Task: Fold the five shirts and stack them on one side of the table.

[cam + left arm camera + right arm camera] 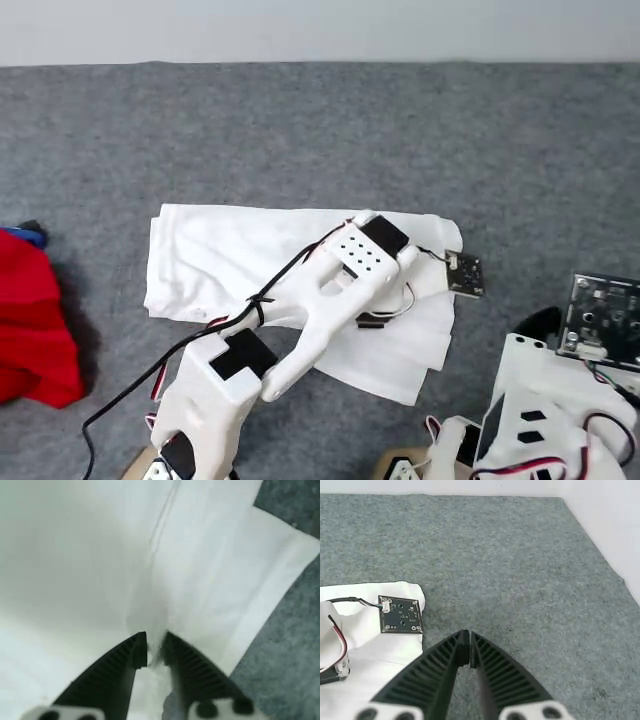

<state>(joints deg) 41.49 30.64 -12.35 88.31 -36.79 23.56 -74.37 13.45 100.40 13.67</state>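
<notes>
Okay, white shirt (215,262): lies mid-bench, spread flat, partly folded with layers overlapping on its right side; one edge runs along bare bench in the left wrist view (75,555); a corner of it also shows in the right wrist view (370,662).
Left arm (300,320): stretched from the near edge across the white shirt, wrist over the shirt's upper right part.
Left gripper (154,649): fingers nearly pressed together, pinching a small raised ridge of the white shirt between the tips; a crease runs away from the pinch.
Camera board (465,273): small dark square on a cable, hangs at the white shirt's right corner, half over cloth, half over bench; seen too from the right wrist (400,614).
Right arm (540,420): tucked back at the near right corner, apart from the white shirt.
Right gripper (470,649): fingers pressed together, nothing between them, held over bare bench just beside the white shirt's right edge.
Red shirt (35,320): bunched heap at the bench's left edge, well apart from the white shirt, cut off by the frame.
Blue item (25,235): small bit just behind the red shirt, touching it; cannot tell what it is.
Bench (400,130): grey felt-like cover, pale wall (320,30) along its far side.
</notes>
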